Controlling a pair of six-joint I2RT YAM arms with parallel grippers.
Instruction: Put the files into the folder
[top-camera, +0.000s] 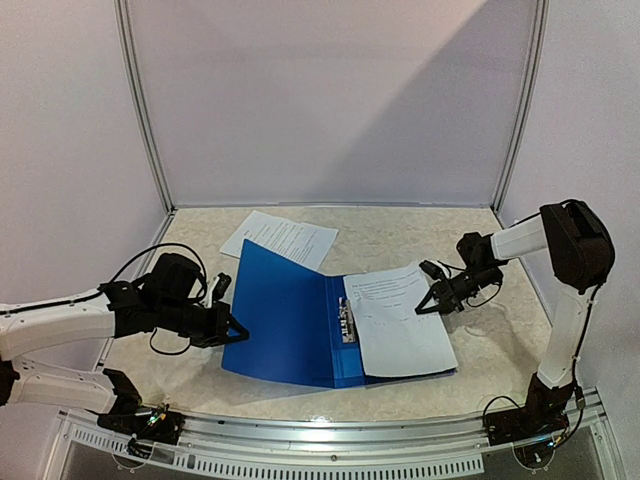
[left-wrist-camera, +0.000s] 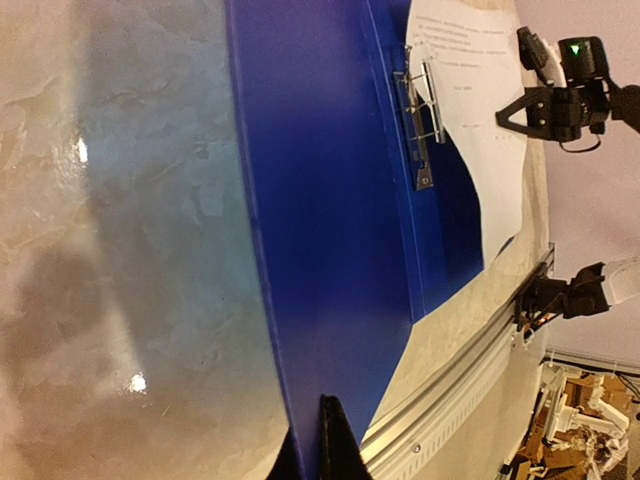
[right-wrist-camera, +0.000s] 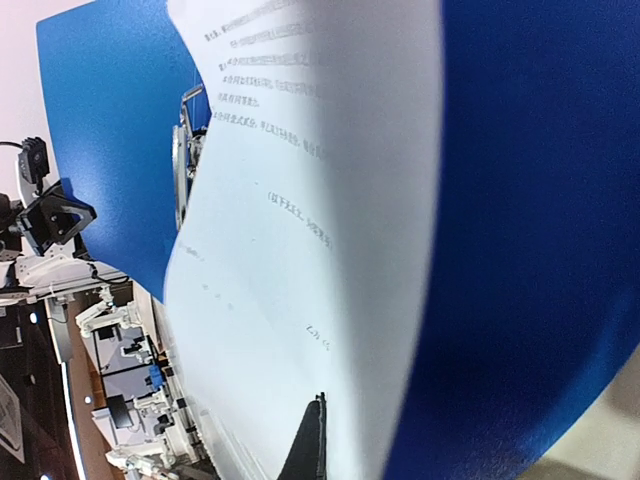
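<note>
Your left claw (top-camera: 240, 330) pinches folder (top-camera: 290, 310) cover, raised; your right claw (top-camera: 427, 303) pinches sheet (top-camera: 400, 325) over folder; second sheet (top-camera: 280, 238) lies on tabletop (top-camera: 400, 232).

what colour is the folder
The folder is bright blue, clearest in the top view.

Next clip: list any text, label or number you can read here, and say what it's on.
On the sheet lying in the folder: lines of small black print, too blurred to read.
On the second sheet on the table behind it: printed lines, too small to read.
On the spine clip: no legible marking.
No other readable text in any view.
</note>
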